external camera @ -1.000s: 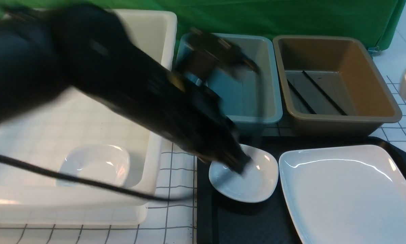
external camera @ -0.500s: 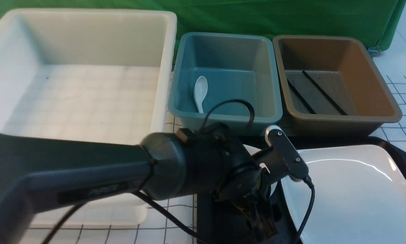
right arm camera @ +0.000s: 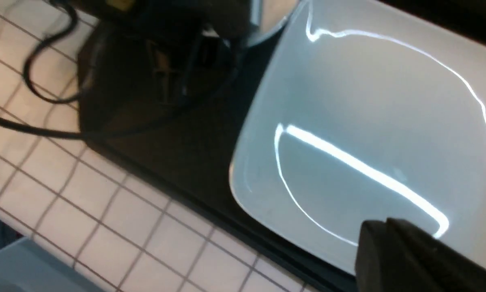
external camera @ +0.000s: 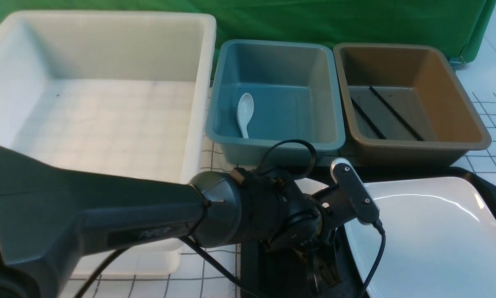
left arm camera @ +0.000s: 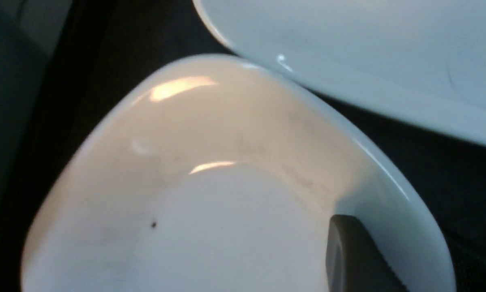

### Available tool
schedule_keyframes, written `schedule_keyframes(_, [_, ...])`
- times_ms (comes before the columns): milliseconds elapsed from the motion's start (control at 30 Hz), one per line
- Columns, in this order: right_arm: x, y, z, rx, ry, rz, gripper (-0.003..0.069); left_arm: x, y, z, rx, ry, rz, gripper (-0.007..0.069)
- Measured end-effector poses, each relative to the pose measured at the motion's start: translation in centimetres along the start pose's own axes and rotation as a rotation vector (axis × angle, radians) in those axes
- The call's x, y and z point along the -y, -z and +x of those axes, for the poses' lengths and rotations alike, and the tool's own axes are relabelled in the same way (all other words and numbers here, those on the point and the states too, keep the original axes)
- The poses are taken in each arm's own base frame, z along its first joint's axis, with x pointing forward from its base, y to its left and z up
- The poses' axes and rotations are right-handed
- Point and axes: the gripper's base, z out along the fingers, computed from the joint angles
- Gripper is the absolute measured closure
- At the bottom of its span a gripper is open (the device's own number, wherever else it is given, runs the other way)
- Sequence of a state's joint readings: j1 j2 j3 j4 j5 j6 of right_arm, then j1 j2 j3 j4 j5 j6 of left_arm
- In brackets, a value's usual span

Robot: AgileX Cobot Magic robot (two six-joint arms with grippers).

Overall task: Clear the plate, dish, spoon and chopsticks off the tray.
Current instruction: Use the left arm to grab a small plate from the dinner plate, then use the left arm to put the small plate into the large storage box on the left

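Observation:
The small white dish [left arm camera: 210,194] sits on the black tray [external camera: 264,269], mostly hidden under my left wrist in the front view; a sliver [external camera: 310,186] shows. My left gripper [left arm camera: 389,239] straddles the dish's rim, closing on it: one finger [left arm camera: 348,251] lies inside and the other is hidden below. The large white plate [external camera: 430,236] lies on the tray to the dish's right. My right gripper [right arm camera: 389,239] is shut and empty, well above the plate's [right arm camera: 368,121] near edge. The spoon [external camera: 244,108] lies in the blue bin, the chopsticks [external camera: 391,108] in the brown bin.
A large white bin [external camera: 107,49] stands at the back left, the blue bin [external camera: 335,136] in the middle and the brown bin [external camera: 475,136] at the right, just behind the tray. My left arm [external camera: 107,215] and its cable cross the white bin's front.
My left arm has swung down from in front of the bins to lie low over the tray's left part, covering the dish. In the last half second it shifted slightly right.

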State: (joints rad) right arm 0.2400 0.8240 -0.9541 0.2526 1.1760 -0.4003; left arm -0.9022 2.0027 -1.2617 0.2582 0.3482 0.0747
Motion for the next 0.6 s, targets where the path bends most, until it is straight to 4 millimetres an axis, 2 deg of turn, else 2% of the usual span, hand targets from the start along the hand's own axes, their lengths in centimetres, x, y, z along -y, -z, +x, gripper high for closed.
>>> schedule_keyframes(167, [-0.5, 0.0, -0.4, 0.041, 0.018, -0.052, 0.0662, -0.2, 0.9, -0.2, -0.008, 0.013, -0.002, 0.0511])
schedule_keyframes(267, [-0.5, 0.0, -0.5, 0.058, 0.018, -0.051, 0.0662, -0.5, 3.8, -0.9, 0.001, 0.069, 0.007, 0.0575])
schedule_keyframes(333, [-0.4, 0.0, -0.6, 0.070, 0.017, -0.048, 0.0662, -0.6, 5.3, -1.2, 0.016, 0.098, 0.012, 0.0592])
schedule_keyframes(400, [-0.5, 0.3, -1.0, 0.096, 0.014, -0.050, 0.0662, -1.0, 9.6, -2.2, 0.048, 0.153, 0.024, 0.0608])
schedule_keyframes(433, [-0.5, 0.4, -1.1, 0.104, 0.013, -0.052, 0.0662, -1.1, 10.0, -2.4, 0.059, 0.155, 0.023, 0.0608])
schedule_keyframes(467, [-0.7, 0.9, -1.5, 0.138, 0.009, -0.062, 0.0662, -1.6, 13.1, -3.2, 0.115, 0.166, 0.009, 0.0609])
schedule_keyframes(600, [-1.5, 2.9, -3.6, 0.297, 0.018, -0.127, 0.0662, -4.1, 21.2, -4.4, 0.268, 0.274, -0.050, 0.0609])
